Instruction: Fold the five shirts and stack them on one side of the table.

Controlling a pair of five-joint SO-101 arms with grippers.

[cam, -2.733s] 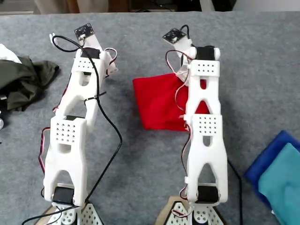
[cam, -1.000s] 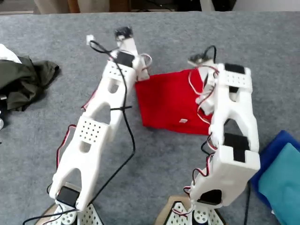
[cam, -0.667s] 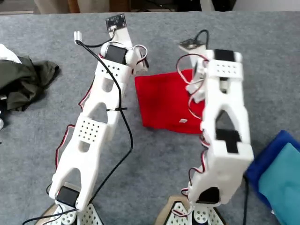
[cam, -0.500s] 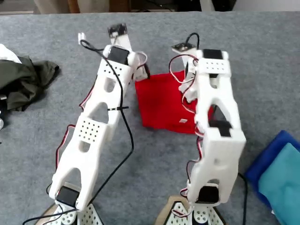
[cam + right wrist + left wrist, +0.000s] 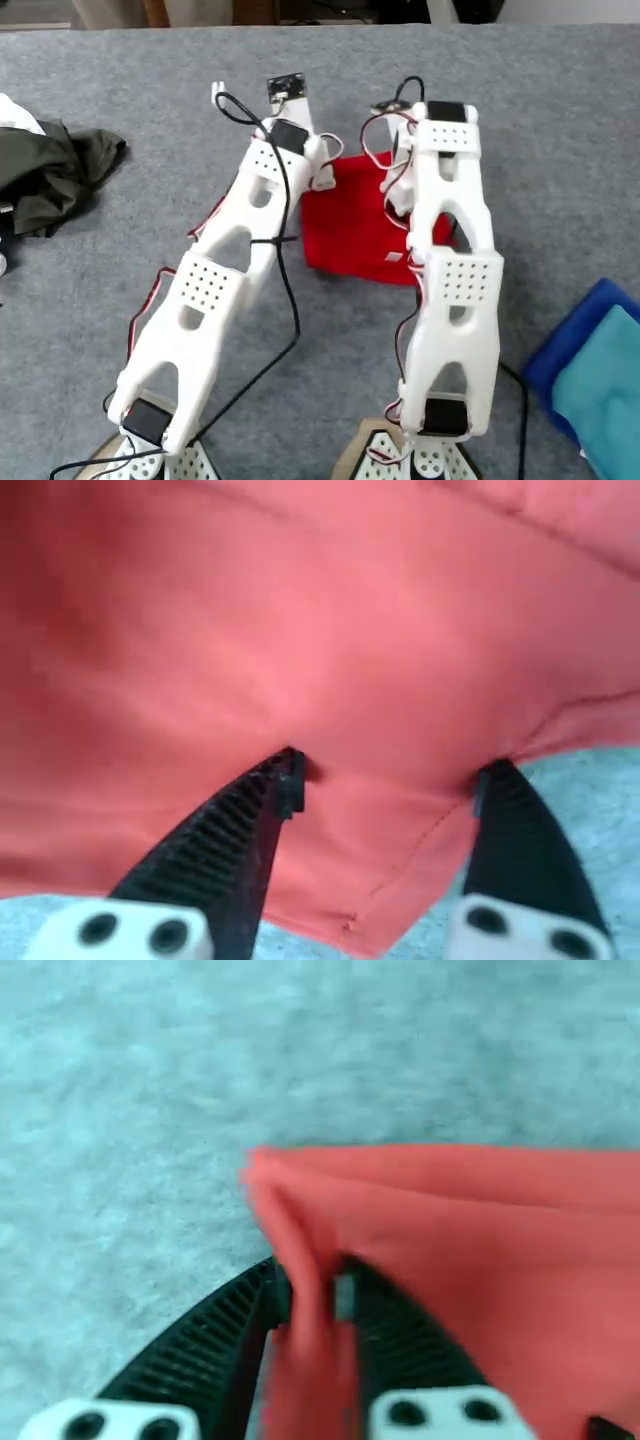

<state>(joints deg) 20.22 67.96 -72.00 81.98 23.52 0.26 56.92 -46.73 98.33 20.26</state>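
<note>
Mid-fold, likely: left fingers (image 5: 232, 1322) pinch the red shirt (image 5: 350, 225) at its bunched edge to lift; right fingers (image 5: 236, 825), spread apart, pin cloth to the bench (image 5: 560, 120).

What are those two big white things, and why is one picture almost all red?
They are two white robot arms, side by side at a table with a grey cover. One picture is taken from above and shows the left arm and the right arm. The other two come from small cameras on each arm's wrist, so they look right past that arm's black hand. On the table lie a red shirt, a dark green heap of clothes at one side, and blue and teal clothes at the other. The left hand is pinching a corner of the red shirt. The right hand is open, with its tips against the red shirt, so its camera sees mostly red.
</note>
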